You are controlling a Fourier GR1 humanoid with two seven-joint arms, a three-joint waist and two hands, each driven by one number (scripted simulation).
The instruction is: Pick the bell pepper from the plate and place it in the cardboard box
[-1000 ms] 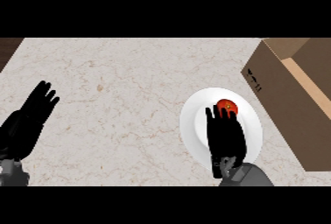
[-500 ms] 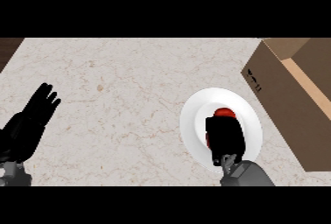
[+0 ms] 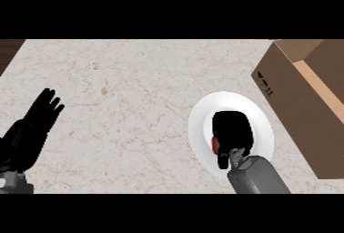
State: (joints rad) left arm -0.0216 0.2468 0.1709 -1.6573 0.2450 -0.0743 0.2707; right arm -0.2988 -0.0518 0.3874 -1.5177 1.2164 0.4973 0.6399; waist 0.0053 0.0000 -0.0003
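Bell pepper [image 3: 215,145] in curled right hand [image 3: 232,129] over plate [image 3: 201,109], cardboard box [image 3: 295,95] near.

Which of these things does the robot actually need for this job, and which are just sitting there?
Needed: bell pepper, mostly hidden under the curled right hand; white plate; cardboard box.
Just there: left hand, resting open at the left; marble counter.

A red bell pepper [image 3: 215,144], mostly hidden, lies on the white plate [image 3: 201,111] beside the open cardboard box [image 3: 289,104].
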